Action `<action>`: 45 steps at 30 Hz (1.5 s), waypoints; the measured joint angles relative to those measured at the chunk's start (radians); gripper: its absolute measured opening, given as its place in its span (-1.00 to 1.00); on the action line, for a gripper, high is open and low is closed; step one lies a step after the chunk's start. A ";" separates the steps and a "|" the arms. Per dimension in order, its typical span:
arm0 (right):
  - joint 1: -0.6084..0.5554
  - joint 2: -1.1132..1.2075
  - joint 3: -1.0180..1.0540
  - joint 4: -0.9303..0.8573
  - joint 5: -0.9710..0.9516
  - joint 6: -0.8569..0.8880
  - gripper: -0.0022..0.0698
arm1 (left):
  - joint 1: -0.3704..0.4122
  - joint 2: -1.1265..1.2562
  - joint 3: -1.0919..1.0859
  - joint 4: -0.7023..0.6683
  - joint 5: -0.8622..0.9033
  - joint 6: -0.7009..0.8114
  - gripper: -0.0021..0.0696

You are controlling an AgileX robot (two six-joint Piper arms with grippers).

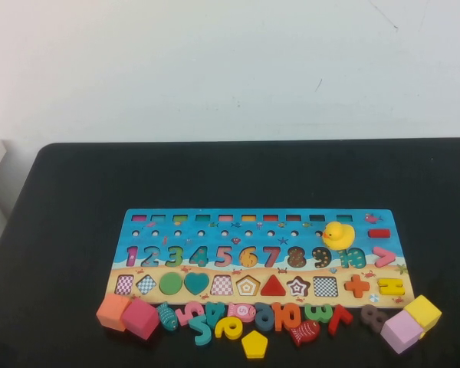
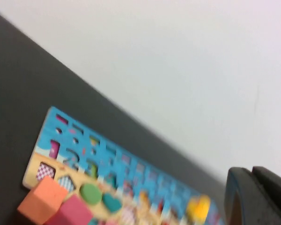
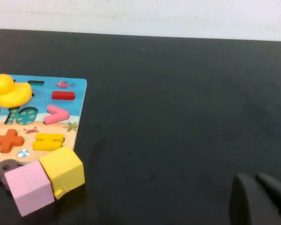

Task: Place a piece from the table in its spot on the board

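One piece [image 1: 254, 344] matters for this step: the small flat yellow pentagon, which lies on the table [image 1: 69, 199] just in front of the board [image 1: 257, 257], at the near edge of the jumble of loose numbers. Its place [image 1: 248, 286], the pentagon recess with pale concentric lines, sits in the sandy lower band between a checkered square recess [image 1: 221, 285] on the left and the red triangle [image 1: 273, 286] on the right, almost straight behind the piece and still empty.

Neither arm is seen in the high view, but the left arm is already moving. For a clean pick, the pentagon is best approached from straight above and taken across two opposite sides, the yellow curled number [image 1: 228, 327] just beside it being left undisturbed. Before release, the piece should be turned until its point matches the recess, then lowered flat.

On the left, the left gripper [image 2: 253, 197] is high and tilted, its dark fingers together with nothing between them, looking down on the board's left end and the orange cube [image 2: 41, 200]. On the right, the right gripper [image 3: 260, 201] hangs over bare table right of the yellow cube [image 3: 62, 170]; its fingers appear pressed together and empty.
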 joint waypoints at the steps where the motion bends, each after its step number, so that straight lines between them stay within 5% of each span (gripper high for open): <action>1: 0.000 0.000 0.000 0.000 0.000 0.000 -0.89 | 0.000 0.023 -0.027 0.012 0.038 0.042 -0.95; 10: 0.000 0.000 0.000 0.000 0.000 0.000 -0.89 | 0.000 0.457 -0.429 0.080 0.462 0.643 -0.95; 24: 0.000 0.000 0.000 0.000 0.000 0.000 -0.89 | -0.045 0.994 -0.722 0.156 0.594 0.830 -0.95; 30: 0.000 0.000 0.000 0.000 0.000 0.000 -0.89 | -0.298 1.087 -0.756 0.347 0.527 0.714 -0.95; 37: 0.000 0.000 0.000 0.000 0.000 0.000 -0.89 | -0.620 1.262 -0.831 0.661 0.464 0.383 -0.95; 45: 0.000 0.000 0.000 0.000 0.000 0.000 -0.89 | -0.800 1.532 -0.984 0.806 0.505 0.230 -0.95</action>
